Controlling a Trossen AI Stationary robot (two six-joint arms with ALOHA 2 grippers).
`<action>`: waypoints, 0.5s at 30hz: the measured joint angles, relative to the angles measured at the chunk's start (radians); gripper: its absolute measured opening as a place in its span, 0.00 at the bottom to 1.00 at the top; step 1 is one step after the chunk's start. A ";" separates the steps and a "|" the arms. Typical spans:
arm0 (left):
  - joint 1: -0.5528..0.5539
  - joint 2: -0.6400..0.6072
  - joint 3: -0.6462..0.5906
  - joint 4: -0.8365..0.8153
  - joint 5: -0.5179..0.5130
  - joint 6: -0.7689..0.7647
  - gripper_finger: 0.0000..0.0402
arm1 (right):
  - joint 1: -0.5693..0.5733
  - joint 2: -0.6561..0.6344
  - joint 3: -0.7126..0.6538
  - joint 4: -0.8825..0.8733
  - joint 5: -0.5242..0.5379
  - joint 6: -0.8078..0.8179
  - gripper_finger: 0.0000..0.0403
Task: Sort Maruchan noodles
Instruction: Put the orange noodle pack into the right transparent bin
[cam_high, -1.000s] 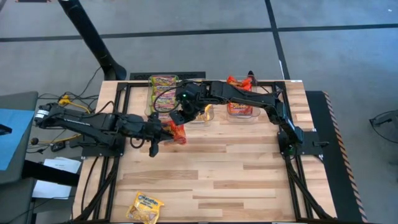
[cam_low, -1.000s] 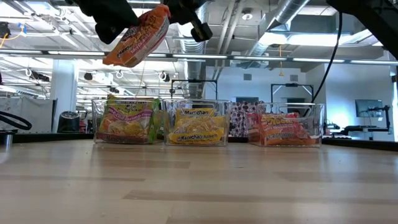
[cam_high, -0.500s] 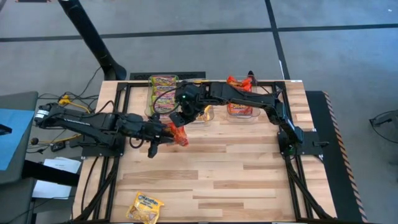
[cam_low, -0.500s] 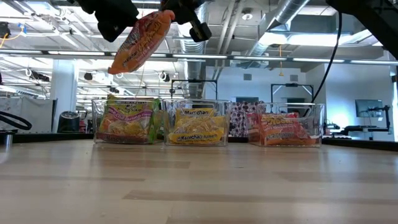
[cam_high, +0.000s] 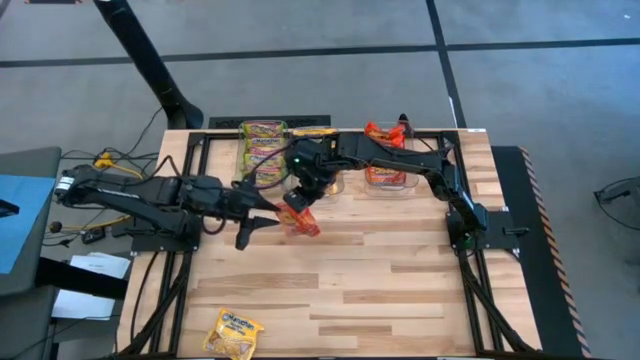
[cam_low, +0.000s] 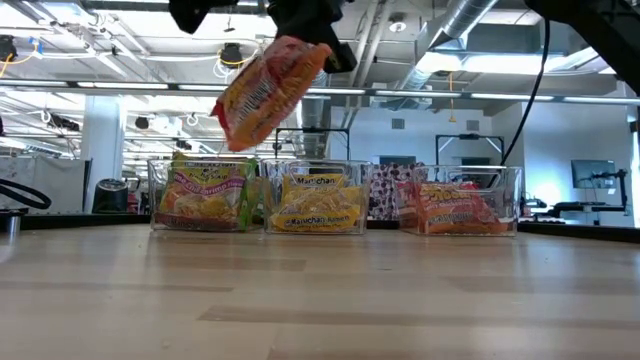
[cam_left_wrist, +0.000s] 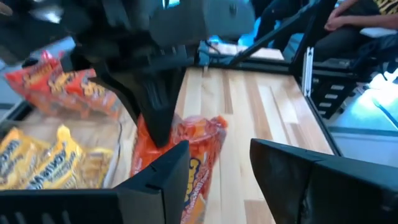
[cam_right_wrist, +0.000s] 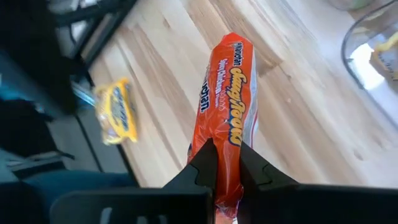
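Observation:
An orange Maruchan noodle packet (cam_low: 268, 90) hangs in the air in front of three clear bins, with my right gripper (cam_high: 303, 195) shut on it. My left gripper (cam_high: 258, 220) stands open just to the packet's left. In the left wrist view its two fingers (cam_left_wrist: 168, 174) flank the packet's lower end (cam_left_wrist: 202, 155), and no touch shows. A yellow packet (cam_high: 232, 332) lies flat on the table near the front left corner. The bins hold green-pink (cam_low: 203, 195), yellow (cam_low: 315, 203) and orange (cam_low: 455, 208) packets. My right gripper pinches the orange packet's upper end (cam_right_wrist: 225, 146) between its two fingers (cam_right_wrist: 205, 163). The fingers come from above, slanting down. The packet hangs tilted below them, its free end (cam_low: 235, 125) toward the table's left, clear of the table.
The three bins (cam_high: 262, 148), (cam_high: 328, 183), (cam_high: 388, 172) stand in a row along the far edge, with an orange packet (cam_high: 385, 132) at the far end inside the right one. Black frame rails (cam_high: 196, 160) border the table. Bare wood (cam_high: 400, 280) fills the middle and near right.
My left gripper has opened, let go of the orange packet and risen a little. My right gripper keeps its hold and has carried the packet slightly toward the right and near edges. The packet's lower end has swung free.

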 joint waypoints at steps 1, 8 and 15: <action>0.000 0.000 0.009 -0.001 0.000 0.005 0.39 | 0.000 -0.004 0.000 -0.019 0.009 -0.024 0.10; 0.000 0.000 0.070 -0.003 0.000 0.005 0.39 | 0.000 -0.047 0.000 -0.128 0.099 -0.173 0.10; 0.013 0.000 0.108 -0.003 -0.044 0.008 0.39 | -0.018 -0.103 0.000 -0.234 0.171 -0.314 0.10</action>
